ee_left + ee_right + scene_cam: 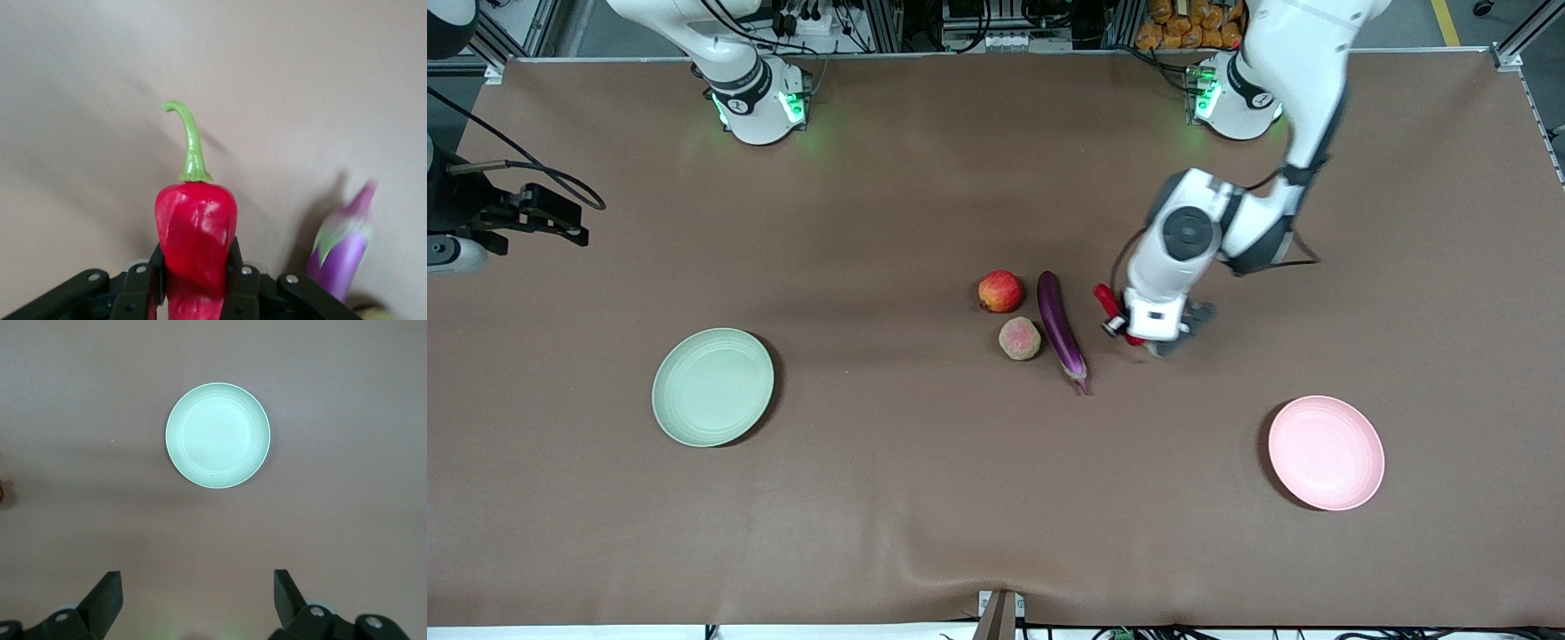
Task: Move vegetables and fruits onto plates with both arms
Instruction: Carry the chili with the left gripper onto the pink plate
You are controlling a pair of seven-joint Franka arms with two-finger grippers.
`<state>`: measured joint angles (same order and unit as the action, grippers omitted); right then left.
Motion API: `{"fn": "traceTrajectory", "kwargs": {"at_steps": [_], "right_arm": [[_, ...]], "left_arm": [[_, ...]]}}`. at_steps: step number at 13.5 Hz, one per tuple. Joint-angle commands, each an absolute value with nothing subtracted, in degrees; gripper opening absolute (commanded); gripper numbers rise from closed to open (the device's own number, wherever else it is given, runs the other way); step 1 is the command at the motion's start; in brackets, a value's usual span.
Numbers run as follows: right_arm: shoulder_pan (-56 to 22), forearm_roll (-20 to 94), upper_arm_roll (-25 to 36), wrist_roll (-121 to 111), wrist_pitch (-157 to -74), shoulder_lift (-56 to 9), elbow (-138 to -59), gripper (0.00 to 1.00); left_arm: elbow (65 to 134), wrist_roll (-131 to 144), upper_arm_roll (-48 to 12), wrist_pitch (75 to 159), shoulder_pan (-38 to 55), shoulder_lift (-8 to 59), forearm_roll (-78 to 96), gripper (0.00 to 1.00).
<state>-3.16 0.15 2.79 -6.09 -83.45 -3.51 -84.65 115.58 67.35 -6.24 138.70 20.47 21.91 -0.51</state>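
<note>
Seemingly upright chili pepper (196, 237), stem skyward.

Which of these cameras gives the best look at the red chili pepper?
The left wrist view: the chili pepper fills it, green stem up, pinched between the left gripper's fingers. The front view shows only a red sliver beside the arm. The right wrist view misses it.

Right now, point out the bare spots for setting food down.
Green plate and pink plate are both bare, with open cloth between them. Crowded: pomegranate, peach, eggplant, and the left gripper shut on the chili.
</note>
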Motion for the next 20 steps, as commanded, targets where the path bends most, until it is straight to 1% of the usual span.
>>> {"fn": "traceTrajectory", "kwargs": {"at_steps": [1,3,5,7,9,12,14,17,20], "right_arm": [[-3.8,-1.1,3.0,-6.1,-83.0,-4.0,-83.8,1.0],[-3.9,-1.1,3.0,-6.1,-83.1,-4.5,-83.7,1.0],[-3.5,-1.0,3.1,-6.4,-83.4,-5.2,-83.6,1.0],[-3.5,-0.8,3.1,-6.5,-83.1,-10.4,-83.5,1.0],[-4.1,-0.7,3.0,-6.2,-85.2,-11.2,-83.5,1.0],[-8.9,1.1,2.9,-2.1,-90.7,-14.8,-83.5,1.0],[-12.1,6.3,2.9,9.0,-93.5,-17.9,-83.5,1.0],[-17.6,17.4,2.9,20.4,-98.3,-22.3,-83.7,1.0],[-26.2,17.8,2.9,35.1,-106.5,-27.0,-83.7,1.0]], "left_arm": [[109.4,64.3,-6.6,131.9,14.7,20.5,-1.8,0.0],[106.2,59.4,-6.7,131.5,8.7,21.7,-2.5,0.0],[102.2,52.9,-6.6,131.5,3.4,25.6,-2.6,0.0],[96.9,48.9,-6.7,131.5,-1.7,30.0,-2.6,0.0],[93.2,43.7,-6.7,131.5,-6.0,33.8,-2.6,0.0],[89.7,36.2,-6.6,131.7,-9.7,38.5,-2.6,0.0],[87.0,33.5,-6.7,131.7,-11.7,41.1,-2.5,0.0],[83.3,34.2,-6.6,131.8,-12.5,44.3,-1.9,0.0],[79.4,34.5,-6.2,131.9,-12.6,47.0,-1.8,0.0]]}}
